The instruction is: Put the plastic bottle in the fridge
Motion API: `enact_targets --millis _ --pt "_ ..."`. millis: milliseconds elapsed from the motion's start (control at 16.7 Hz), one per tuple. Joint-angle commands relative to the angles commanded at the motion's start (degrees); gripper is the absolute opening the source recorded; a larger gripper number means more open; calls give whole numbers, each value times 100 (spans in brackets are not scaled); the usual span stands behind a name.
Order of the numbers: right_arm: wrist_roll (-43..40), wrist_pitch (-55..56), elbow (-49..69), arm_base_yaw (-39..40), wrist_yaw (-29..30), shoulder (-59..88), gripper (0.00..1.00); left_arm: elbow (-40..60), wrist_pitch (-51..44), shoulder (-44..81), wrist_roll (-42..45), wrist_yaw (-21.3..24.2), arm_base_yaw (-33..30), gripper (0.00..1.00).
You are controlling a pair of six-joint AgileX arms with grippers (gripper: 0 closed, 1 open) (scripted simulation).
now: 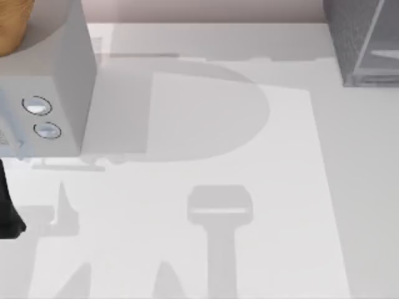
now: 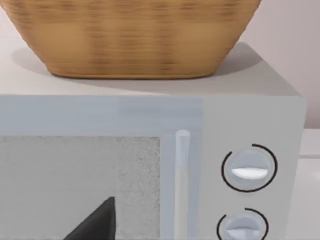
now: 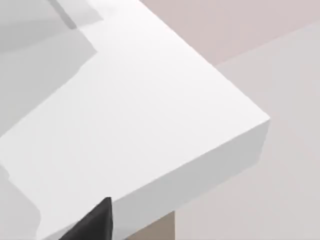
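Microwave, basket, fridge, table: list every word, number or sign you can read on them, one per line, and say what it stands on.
None: no readable text anywhere.
Microwave: no letters or numbers on its front; the two knobs carry only arc lines, no digits.
Basket: plain weave, no label.
Fridge: speckled wall and pale panel, no brand.
Table: only shadows.

White table (image 1: 206,124): smooth top crossed by soft grey shadows, thick slab edge and square corner in the right wrist view, tan support beneath. Pale pinkish wall (image 1: 206,9) along the far edge. Light grey floor (image 3: 295,165) past the table corner. Lighting bright, shadows diffuse.
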Motion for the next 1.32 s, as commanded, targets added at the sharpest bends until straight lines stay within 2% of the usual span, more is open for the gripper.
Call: enact_targets --millis 360,540,720,960,1320 --pt "-2534 -1383 661 4189 -965 1944 100 0 0 0 0 0 0 100" --pt "-3538 -1932 922 5857 -1343 2719 100 0 0 0 0 0 0 100" --pt "-4324 -2363 1128 7160 -1637 3327 100 0 0 0 0 0 0 100" --pt "-4943 -2702 1289 8184 -1868 3808 100 0 0 0 0 0 0 100" --pt "-5046 -2758 1316 8354 -1906 3887 100 0 0 0 0 0 0 100"
